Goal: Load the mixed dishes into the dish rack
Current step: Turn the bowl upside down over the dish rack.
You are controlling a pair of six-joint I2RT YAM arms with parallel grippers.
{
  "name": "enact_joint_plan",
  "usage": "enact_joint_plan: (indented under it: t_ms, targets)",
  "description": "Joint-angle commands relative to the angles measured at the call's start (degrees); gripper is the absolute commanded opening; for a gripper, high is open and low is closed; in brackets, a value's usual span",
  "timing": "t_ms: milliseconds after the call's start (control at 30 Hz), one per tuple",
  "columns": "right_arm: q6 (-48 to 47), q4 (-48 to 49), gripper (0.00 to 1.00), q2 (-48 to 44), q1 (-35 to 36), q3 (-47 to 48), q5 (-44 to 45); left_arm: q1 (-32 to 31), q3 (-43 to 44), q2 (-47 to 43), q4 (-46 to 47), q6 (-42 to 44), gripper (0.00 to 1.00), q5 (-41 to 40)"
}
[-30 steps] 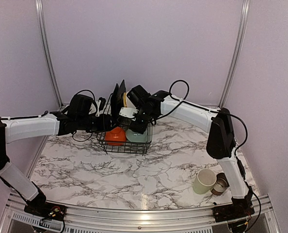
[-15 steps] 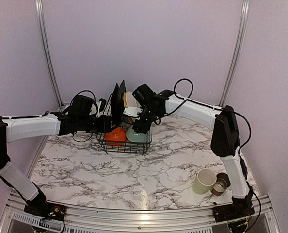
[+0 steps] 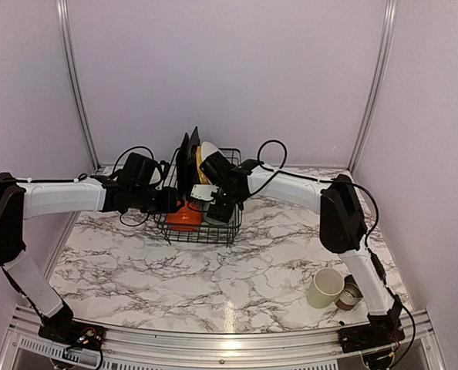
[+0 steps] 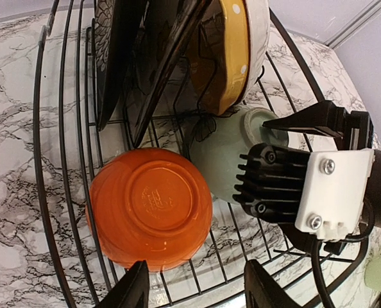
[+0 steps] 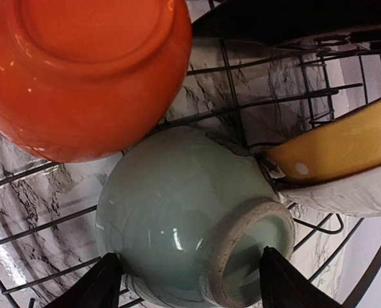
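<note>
Glossy pale-green bowl (image 5: 177, 218), unglazed foot

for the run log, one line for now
right tool: open astride green bowl in rack | left tool: open by orange bowl | mug, cup: on table

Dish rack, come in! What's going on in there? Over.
Left pincer open at orange bowl. Right pincer astride green bowl, grip unclear. Mug, cup not yet in dish rack. Nothing seen in the way.

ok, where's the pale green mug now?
Top view, near right of the marble table: the pale green mug sits beside the small grey-brown cup, by the right arm's base.
</note>
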Motion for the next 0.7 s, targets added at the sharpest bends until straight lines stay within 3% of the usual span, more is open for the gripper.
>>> enact_joint_plan:
  t_ms: [0,533,667]
  targets:
    - [1.0,-0.3,0.71,3.7,-0.5,2.0,5.0,0.0,-0.1,0.7,-0.8,0.7,0.52,-2.8]
    - [3.3,-1.1,0.77,-10.0,-0.8,-1.6,-11.2,0.0,-0.7,-1.6,1.0,3.2,0.52,0.1]
    - [3.8,-1.0,0.62,-8.6,-0.7,-1.4,-20.9,0.0,-1.0,-3.2,0.4,2.7,0.52,-1.7]
